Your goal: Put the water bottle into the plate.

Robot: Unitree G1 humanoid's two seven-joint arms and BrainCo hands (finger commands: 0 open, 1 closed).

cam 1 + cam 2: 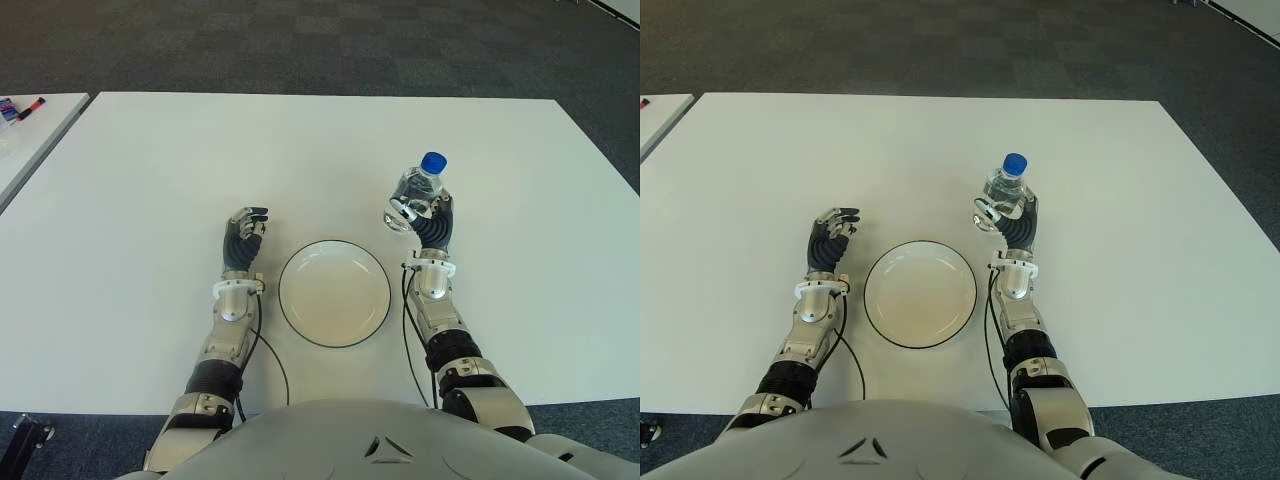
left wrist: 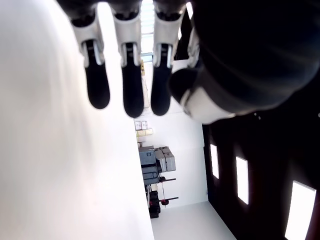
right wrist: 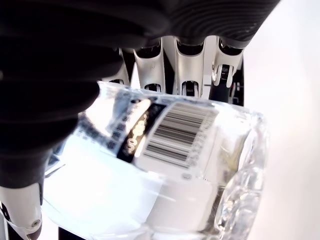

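Note:
A clear water bottle (image 1: 418,187) with a blue cap is held off the table, tilted, in my right hand (image 1: 424,218), just right of and beyond the plate. The right wrist view shows the fingers (image 3: 186,70) wrapped around the bottle (image 3: 165,165), its barcode label facing the camera. The white plate (image 1: 334,292) with a dark rim lies on the white table (image 1: 150,180) between my two arms, and nothing is in it. My left hand (image 1: 245,232) shows left of the plate, fingers (image 2: 129,85) loosely extended and holding nothing.
A second white table (image 1: 25,140) stands at the far left with a small red and blue item (image 1: 22,107) on it. Dark carpet (image 1: 330,45) lies beyond the table's far edge.

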